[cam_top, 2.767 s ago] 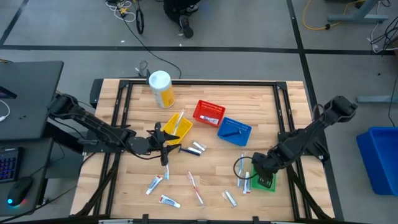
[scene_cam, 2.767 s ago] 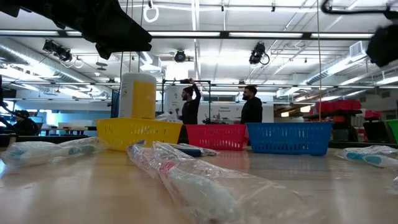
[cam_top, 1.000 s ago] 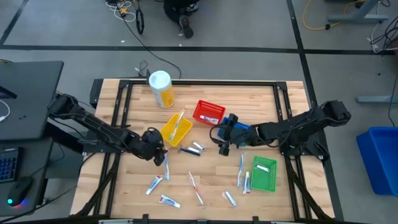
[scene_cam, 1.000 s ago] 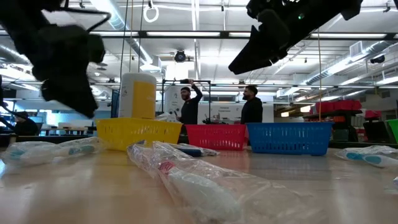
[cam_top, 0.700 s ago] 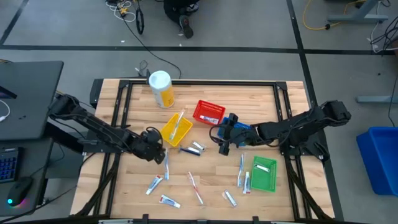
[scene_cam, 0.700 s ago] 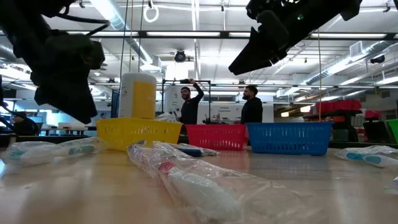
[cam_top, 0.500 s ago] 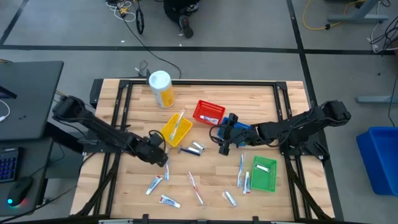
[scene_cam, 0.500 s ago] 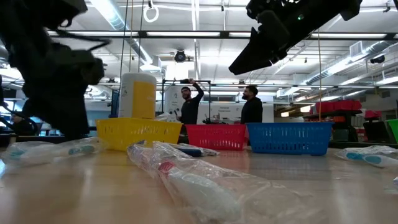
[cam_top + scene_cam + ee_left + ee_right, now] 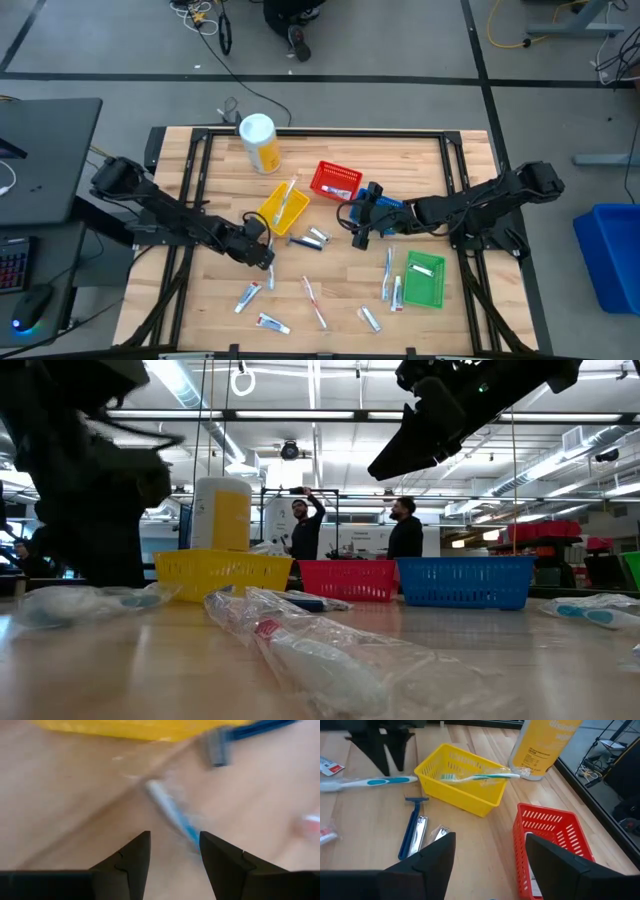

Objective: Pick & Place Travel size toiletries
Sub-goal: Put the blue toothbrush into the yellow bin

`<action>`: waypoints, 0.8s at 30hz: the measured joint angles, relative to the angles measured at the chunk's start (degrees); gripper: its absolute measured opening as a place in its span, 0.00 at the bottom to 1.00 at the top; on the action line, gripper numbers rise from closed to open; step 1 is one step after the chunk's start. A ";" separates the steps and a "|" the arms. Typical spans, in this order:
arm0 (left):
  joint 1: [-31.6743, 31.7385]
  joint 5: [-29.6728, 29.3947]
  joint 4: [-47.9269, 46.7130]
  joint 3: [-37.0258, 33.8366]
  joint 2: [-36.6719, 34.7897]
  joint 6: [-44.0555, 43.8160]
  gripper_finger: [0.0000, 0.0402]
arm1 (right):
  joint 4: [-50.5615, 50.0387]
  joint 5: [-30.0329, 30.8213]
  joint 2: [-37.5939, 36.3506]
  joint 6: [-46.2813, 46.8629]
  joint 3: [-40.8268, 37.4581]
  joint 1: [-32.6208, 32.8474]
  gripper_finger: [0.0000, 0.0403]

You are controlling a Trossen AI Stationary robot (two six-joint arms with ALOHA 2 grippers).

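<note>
My left gripper is open and low over the table, just in front of the yellow basket. Its fingers stand on either side of one end of a wrapped white-and-blue toothbrush that lies flat on the wood. A blue razor lies beside it. My right gripper hangs open above the table next to the blue basket. More tubes and toothbrushes lie scattered near the table's near edge. Another toothbrush rests across the yellow basket.
The red basket sits between the yellow and blue ones, and a green basket stands at the near right. The tall white-and-yellow canister stands at the far edge. People stand in the room behind.
My left gripper has moved toward the table's near edge and down, from beside the yellow basket to just over the toothbrush. My right arm has moved up and across from over the green basket to the blue one.
</note>
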 joint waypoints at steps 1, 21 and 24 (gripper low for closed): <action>-0.04 0.04 0.18 0.31 -0.43 -1.00 0.44 | 0.02 -0.01 0.00 0.00 0.00 0.00 0.63; 0.28 -4.61 0.54 -0.78 -0.47 -9.63 0.44 | 0.04 -0.08 -0.02 -0.02 0.00 0.00 0.56; 0.45 -5.35 1.13 -0.78 -0.47 -8.23 0.44 | 0.04 -0.15 -0.02 -0.02 0.00 0.00 0.56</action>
